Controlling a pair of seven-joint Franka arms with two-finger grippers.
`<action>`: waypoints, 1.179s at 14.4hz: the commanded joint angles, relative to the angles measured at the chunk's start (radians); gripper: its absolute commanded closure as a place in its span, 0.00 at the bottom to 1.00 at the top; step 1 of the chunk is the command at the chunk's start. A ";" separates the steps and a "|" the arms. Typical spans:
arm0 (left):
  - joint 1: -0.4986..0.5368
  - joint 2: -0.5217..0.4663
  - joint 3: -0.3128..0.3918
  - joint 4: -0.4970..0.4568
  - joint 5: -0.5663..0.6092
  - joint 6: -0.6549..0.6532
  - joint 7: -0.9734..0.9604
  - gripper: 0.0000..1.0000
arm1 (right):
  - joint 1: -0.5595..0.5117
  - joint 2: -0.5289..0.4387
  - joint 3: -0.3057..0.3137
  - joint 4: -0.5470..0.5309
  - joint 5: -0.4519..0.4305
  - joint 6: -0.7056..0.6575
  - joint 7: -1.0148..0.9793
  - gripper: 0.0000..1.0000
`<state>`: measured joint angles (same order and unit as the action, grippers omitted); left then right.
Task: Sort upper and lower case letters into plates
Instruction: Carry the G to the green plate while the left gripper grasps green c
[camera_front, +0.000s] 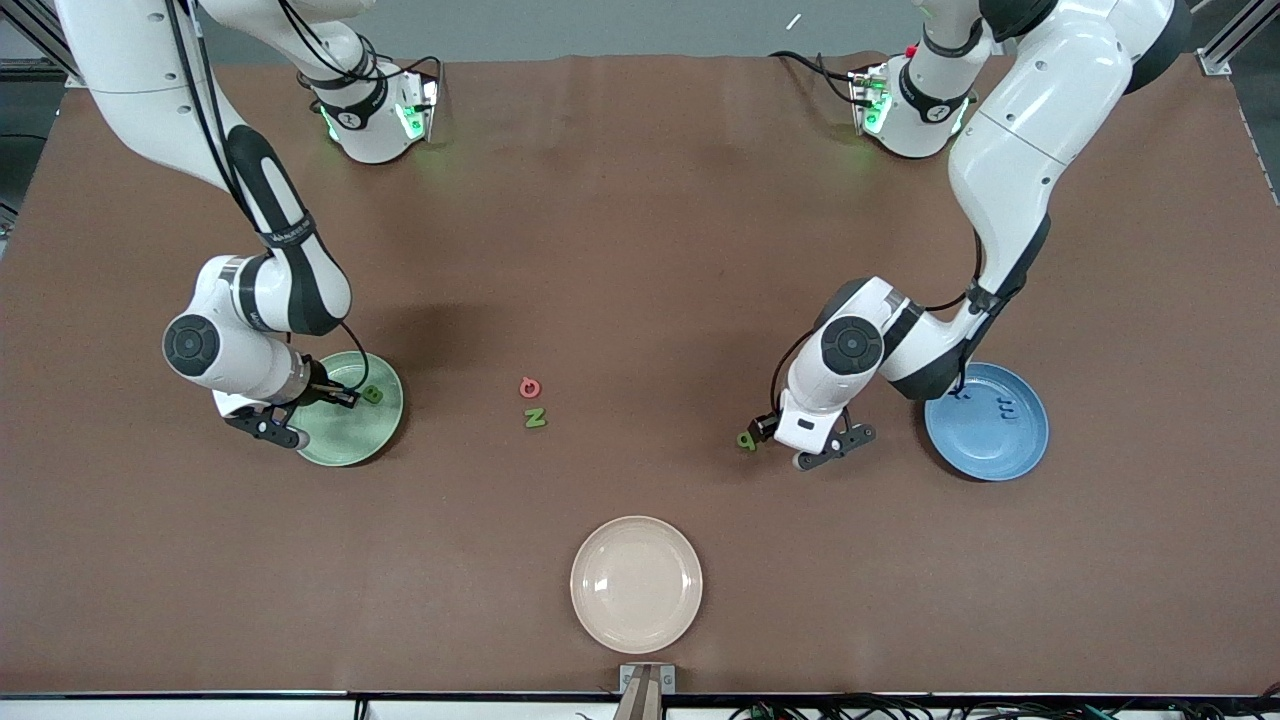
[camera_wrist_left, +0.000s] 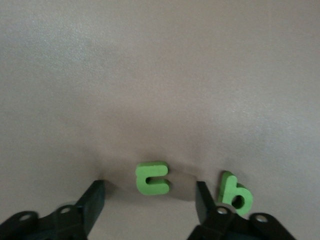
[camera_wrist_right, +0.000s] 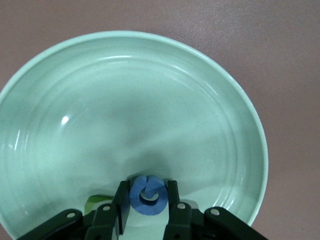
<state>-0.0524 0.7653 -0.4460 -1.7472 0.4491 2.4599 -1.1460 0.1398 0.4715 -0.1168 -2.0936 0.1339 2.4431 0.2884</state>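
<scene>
My right gripper (camera_wrist_right: 148, 201) is low over the mint green plate (camera_wrist_right: 240, 100), its fingers closed on the blue G (camera_wrist_right: 148, 195). The green B (camera_front: 372, 394) lies in that plate beside it. My left gripper (camera_wrist_left: 149, 202) is open and low over the table, straddling a green lower-case letter (camera_wrist_left: 152, 177). The second green lower-case letter (camera_wrist_left: 235, 192) lies just outside one finger and shows in the front view (camera_front: 746, 439). The blue plate (camera_front: 985, 445) holds the blue x (camera_front: 962, 395) and m (camera_front: 1005, 408). The red Q (camera_front: 530, 388) and green N (camera_front: 535, 418) lie mid-table.
A cream-beige plate (camera_front: 636, 584) sits near the table's front edge, nearer the front camera than the Q and N. The left arm's elbow hangs over the blue plate's rim. Both arm bases stand along the top of the front view.
</scene>
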 joint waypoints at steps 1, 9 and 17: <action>-0.035 0.012 0.033 0.035 0.006 -0.018 -0.011 0.28 | -0.006 -0.016 0.003 -0.023 -0.005 0.004 -0.006 0.93; -0.037 0.012 0.036 0.054 0.013 -0.016 -0.008 0.55 | -0.005 -0.056 0.005 0.044 -0.004 -0.149 0.012 0.00; -0.038 0.005 0.046 0.054 0.046 -0.016 -0.001 0.85 | 0.179 -0.102 0.028 0.199 0.009 -0.337 0.291 0.00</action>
<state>-0.0793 0.7641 -0.4147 -1.7137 0.4723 2.4446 -1.1459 0.2480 0.3644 -0.0902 -1.8888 0.1376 2.0716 0.5308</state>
